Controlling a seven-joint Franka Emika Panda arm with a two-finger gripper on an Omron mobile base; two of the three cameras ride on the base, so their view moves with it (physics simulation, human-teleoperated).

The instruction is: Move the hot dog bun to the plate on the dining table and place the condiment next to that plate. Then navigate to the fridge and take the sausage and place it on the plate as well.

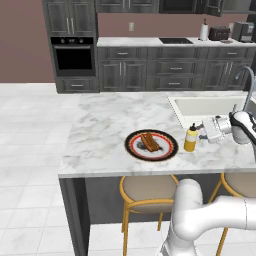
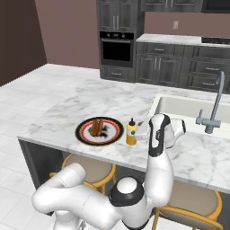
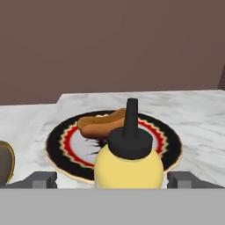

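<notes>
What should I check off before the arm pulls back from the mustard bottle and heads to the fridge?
1. Hot dog bun on plate: ok.
2. Mustard bottle upright on the counter: ok.
3. Bottle beside the plate, not on it: ok.
4. Gripper open, fingertips either side of the bottle: ok.
5. Fingertips clear of the bottle's sides: ok.
6. Sausage on plate: not ok, none there yet.

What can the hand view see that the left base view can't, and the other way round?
Hand view alone: the two dark fingertips either side of the yellow condiment bottle, close up. Left base view alone: the sink, oven and the arm's gripper from outside. Both: the bottle standing beside the plate with the hot dog bun on it.
</notes>
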